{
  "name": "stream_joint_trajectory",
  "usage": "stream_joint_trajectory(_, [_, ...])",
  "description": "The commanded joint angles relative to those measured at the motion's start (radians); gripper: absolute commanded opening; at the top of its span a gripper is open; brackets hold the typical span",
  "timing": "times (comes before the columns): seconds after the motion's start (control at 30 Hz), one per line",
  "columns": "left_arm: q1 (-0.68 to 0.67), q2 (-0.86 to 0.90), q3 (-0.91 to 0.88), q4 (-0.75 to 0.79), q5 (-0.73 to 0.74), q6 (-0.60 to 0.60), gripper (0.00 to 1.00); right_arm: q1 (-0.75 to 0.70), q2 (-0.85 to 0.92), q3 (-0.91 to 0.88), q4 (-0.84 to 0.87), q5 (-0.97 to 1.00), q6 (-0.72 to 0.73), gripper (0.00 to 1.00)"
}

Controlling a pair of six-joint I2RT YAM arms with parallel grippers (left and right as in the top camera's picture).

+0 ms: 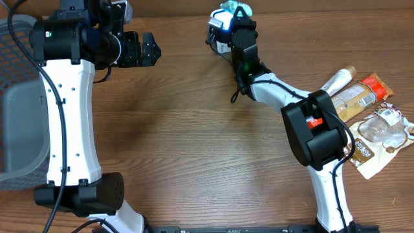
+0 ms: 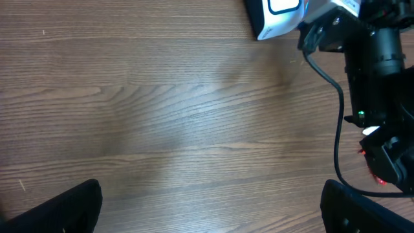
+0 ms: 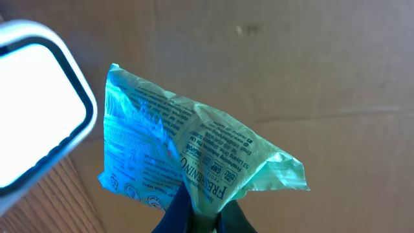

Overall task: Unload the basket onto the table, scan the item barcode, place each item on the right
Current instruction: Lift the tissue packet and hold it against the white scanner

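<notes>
Wood-grain table (image 1: 194,129), seen from above; at its far edge the right gripper (image 3: 199,210) is clamped on the lower edge of a teal packet (image 3: 187,149); thin, crinkled, glossy plastic, roughly triangular where it is bunched, covered in small dark print; its long axis slants from upper left to lower right in the right wrist view, printed face toward that camera; just beside it on the left is a white scanner (image 3: 35,110) with a rounded dark rim; the left gripper (image 1: 152,49) hovers over bare wood, fingers (image 2: 68,210) spread wide, holding nothing; a grey perforated basket (image 1: 19,123) at the left edge; foil snack wrappers (image 1: 362,97) at the right.
</notes>
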Motion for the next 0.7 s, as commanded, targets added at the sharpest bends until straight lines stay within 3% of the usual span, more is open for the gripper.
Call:
stream_joint_trajectory(0.0, [0.004, 0.003, 0.003, 0.0, -0.002, 0.022, 1.0, 0.007, -0.001, 0.016, 0.009, -0.038, -0.003, 0.04])
stream_joint_trajectory(0.67, [0.004, 0.003, 0.003, 0.001, -0.002, 0.022, 1.0, -0.016, 0.01, 0.016, -0.047, -0.053, -0.029, 0.04])
